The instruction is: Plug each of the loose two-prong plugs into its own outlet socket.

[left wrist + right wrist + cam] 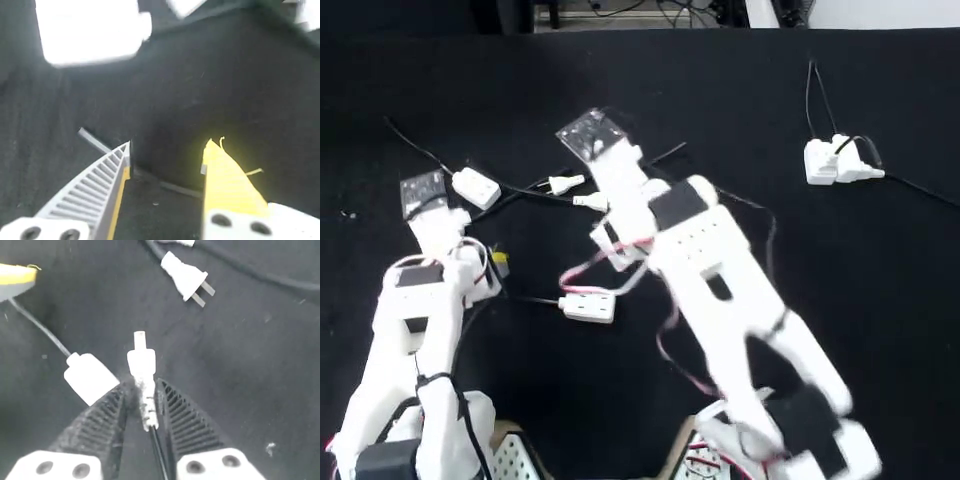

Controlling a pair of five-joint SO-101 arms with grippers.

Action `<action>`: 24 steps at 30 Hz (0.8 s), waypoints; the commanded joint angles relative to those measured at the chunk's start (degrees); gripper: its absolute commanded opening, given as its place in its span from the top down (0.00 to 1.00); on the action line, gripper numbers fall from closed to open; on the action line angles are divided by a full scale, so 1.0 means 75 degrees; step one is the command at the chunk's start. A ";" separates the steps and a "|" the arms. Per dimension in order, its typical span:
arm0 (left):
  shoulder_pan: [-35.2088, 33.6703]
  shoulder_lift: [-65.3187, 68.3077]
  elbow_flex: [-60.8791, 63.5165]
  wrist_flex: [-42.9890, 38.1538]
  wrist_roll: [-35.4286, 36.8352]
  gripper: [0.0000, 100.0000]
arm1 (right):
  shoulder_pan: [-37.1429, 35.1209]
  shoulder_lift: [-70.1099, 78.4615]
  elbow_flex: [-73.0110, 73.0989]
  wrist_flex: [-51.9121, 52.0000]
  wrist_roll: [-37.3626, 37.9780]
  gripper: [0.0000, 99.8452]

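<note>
While open black surface runs from the arms to the right edge of the table [880,330], the left claw [168,145], by the left edge, hangs spread over a thin cable [95,142], with an outlet socket [475,187] just beside it. Toward the table's middle, the right claw [141,386] pinches the neck of a two-prong plug [142,360], prong end ahead of the claw's tips; a second plug [186,276] lies loose beyond, apart.
</note>
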 commanded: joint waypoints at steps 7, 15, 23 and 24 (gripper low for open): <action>0.1448 -0.2801 -0.0287 0.0211 0.0574 0.77 | -0.1067 -0.3886 0.3979 -0.3434 -0.0082 0.99; 0.1858 -0.5451 0.1237 -0.0141 0.0598 0.77 | -0.1805 -0.4003 0.4296 -0.3798 -0.0832 0.99; 0.2198 -0.6646 0.1893 -0.0129 0.0551 0.77 | -0.2086 -0.4003 0.4659 -0.4232 -0.1032 0.99; 0.2221 -0.6658 0.1916 -0.0129 0.0539 0.77 | -0.2086 -0.4015 0.4648 -0.4220 -0.1032 0.99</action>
